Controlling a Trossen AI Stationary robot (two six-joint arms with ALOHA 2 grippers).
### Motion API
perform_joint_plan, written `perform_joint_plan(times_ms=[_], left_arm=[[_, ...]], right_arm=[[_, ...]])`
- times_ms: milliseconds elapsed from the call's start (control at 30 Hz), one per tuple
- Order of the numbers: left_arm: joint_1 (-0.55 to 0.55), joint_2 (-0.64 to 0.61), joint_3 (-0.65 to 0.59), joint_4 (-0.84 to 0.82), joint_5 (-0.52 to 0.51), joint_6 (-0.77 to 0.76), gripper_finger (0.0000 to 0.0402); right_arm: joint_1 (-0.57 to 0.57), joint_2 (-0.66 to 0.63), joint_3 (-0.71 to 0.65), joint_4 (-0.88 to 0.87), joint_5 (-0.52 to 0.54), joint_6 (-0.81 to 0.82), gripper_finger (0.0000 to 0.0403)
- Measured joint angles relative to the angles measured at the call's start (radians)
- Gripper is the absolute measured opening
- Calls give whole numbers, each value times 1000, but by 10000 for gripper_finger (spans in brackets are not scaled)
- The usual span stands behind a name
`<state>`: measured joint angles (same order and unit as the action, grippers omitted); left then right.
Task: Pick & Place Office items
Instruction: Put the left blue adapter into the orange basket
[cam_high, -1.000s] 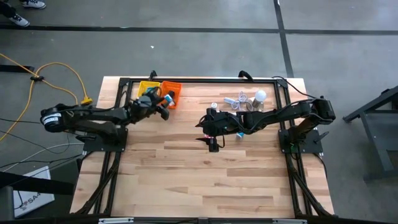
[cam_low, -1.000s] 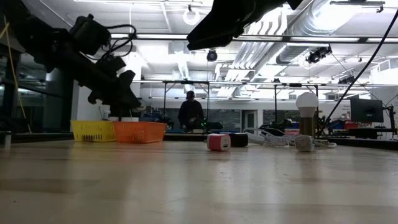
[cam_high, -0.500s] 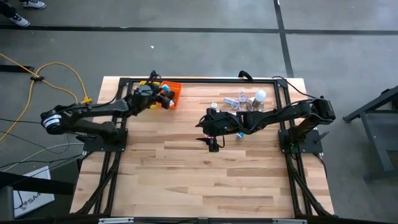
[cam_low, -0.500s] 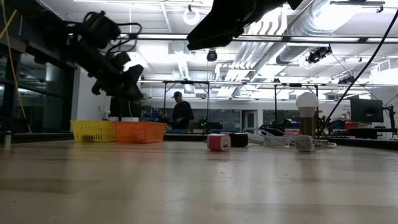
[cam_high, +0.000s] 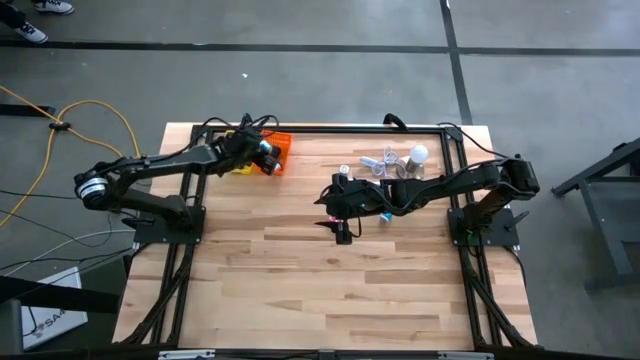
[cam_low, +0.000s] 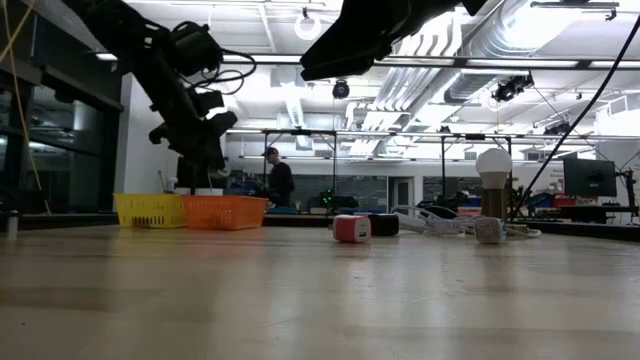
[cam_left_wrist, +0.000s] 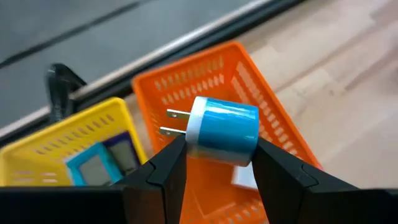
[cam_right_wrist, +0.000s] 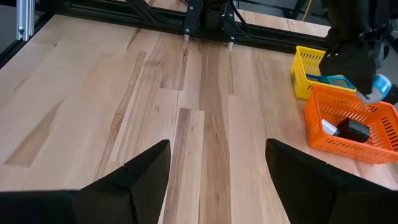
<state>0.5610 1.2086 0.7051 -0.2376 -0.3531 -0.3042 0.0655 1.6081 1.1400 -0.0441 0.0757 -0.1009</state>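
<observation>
My left gripper (cam_left_wrist: 219, 152) is shut on a blue charger plug (cam_left_wrist: 224, 127) with a white face and two metal prongs. It hangs above the orange basket (cam_left_wrist: 273, 93), which stands beside a yellow basket (cam_left_wrist: 68, 134) at the table's far left. In the right wrist view the plug (cam_right_wrist: 380, 84) shows just over the orange basket's rim (cam_right_wrist: 348, 102). That basket holds a black item (cam_right_wrist: 354, 130) and a white one (cam_left_wrist: 245, 177). A light-blue item (cam_left_wrist: 93, 165) lies in the yellow basket. My right gripper (cam_high: 335, 212) hovers open over mid-table, above a pink item (cam_low: 351, 228) and a black one (cam_low: 383, 224). My left gripper pinches the plug's blue body (cam_left_wrist: 249, 140) by two opposite sides between its two fingers. The fingers (cam_left_wrist: 168, 171) slant down from the table's left side. The plug is lifted clear over the orange basket, and its prongs (cam_left_wrist: 174, 121) stick out sideways toward the yellow basket.
A white light bulb (cam_high: 419, 154) and a white cable (cam_high: 378, 160) lie at the far right of the table, behind my right arm. A black frame (cam_high: 320, 130) runs along the table's edges. Bare wood fills the near half (cam_high: 330, 290). A person (cam_low: 280, 180) stands far behind.
My left gripper has risen and swung toward the table's far edge, coming over the orange basket. It has tipped down from a shallower slant to a steeper one. The blue plug has stayed between its fingers.
</observation>
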Motion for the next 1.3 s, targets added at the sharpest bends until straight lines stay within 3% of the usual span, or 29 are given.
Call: perform_joint_plan(times_ms=[400, 1300], left_arm=[[20, 69, 84, -214, 49, 5, 152], [39, 225, 84, -169, 90, 28, 155]], right_arm=[[0, 0, 0, 0, 0, 0, 251], [0, 0, 0, 4, 0, 0, 251]])
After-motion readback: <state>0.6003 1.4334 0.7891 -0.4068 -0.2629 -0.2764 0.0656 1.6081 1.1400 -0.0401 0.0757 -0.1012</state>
